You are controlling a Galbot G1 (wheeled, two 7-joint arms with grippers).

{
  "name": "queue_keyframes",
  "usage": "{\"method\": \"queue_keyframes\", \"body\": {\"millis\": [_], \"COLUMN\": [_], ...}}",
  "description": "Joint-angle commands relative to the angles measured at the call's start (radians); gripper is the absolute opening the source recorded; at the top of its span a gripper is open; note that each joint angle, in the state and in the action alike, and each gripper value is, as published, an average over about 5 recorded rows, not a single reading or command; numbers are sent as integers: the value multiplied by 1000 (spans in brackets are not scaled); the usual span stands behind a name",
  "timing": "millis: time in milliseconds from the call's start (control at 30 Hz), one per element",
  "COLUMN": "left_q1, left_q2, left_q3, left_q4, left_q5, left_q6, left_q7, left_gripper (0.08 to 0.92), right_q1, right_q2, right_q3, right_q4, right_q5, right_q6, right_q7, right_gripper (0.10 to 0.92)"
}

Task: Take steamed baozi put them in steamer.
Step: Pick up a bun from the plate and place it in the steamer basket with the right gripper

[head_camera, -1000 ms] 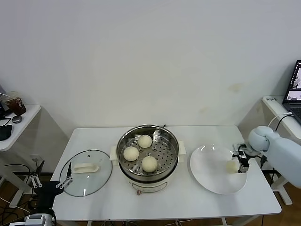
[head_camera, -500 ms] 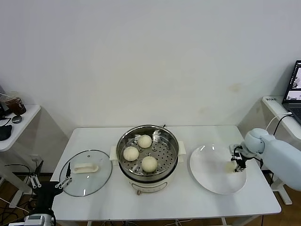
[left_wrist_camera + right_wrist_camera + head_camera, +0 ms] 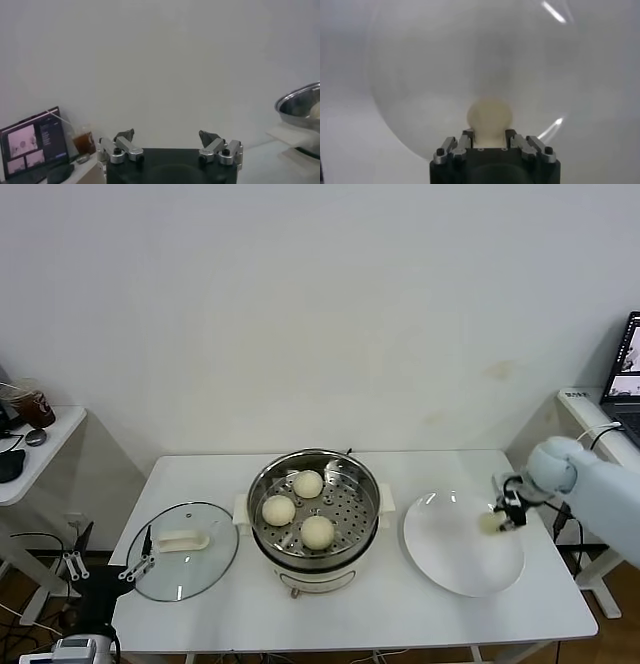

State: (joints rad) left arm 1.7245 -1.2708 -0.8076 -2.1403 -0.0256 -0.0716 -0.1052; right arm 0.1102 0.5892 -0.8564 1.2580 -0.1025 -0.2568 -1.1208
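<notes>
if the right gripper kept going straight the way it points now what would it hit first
Most likely the white plate. The right gripper, its jaws shut on the last baozi, points down over it, and the wrist view shows only plate beyond the bun. How high it hangs is unclear.

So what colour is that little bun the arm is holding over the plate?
Cream-white and plain; the bun shows best in the right wrist view.
</notes>
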Motion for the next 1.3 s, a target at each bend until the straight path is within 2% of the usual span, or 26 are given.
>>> {"method": "queue_keyframes", "body": {"millis": [33, 167, 333, 533, 833, 1067, 1300], "left_q1": [-15, -22, -27, -30, -27, -24, -25], "left_q2": [4, 9, 15, 13, 7, 9, 9], "left_q3": [15, 24, 24, 22, 5, -9, -13], "left_q4": [5, 10, 19, 25, 20, 20, 26], "left_q5": [-1, -2, -7, -9, -14, -17, -19], "left_q6": [3, 5, 2, 0, -2, -2, -2], "left_q7": [1, 2, 2, 1, 0, 0, 1], "left_gripper": [823, 823, 823, 823, 823, 823, 823], "right_q1": [607, 778, 807, 724, 540, 420, 367], "right_q2": [32, 141, 268, 419, 545, 570, 565], "right_q3": [-417, -533, -563, -536, -527, -496, -484], "right_q4": [214, 283, 370, 370, 221, 117, 88], "right_q5": [344, 499, 674, 757, 664, 561, 505], "right_q6": [-144, -217, -355, -454, -468, -457, -446], "right_q7": [1, 33, 136, 206, 231, 214, 210], "right_gripper": [405, 407, 408, 407, 408, 415, 416]}}
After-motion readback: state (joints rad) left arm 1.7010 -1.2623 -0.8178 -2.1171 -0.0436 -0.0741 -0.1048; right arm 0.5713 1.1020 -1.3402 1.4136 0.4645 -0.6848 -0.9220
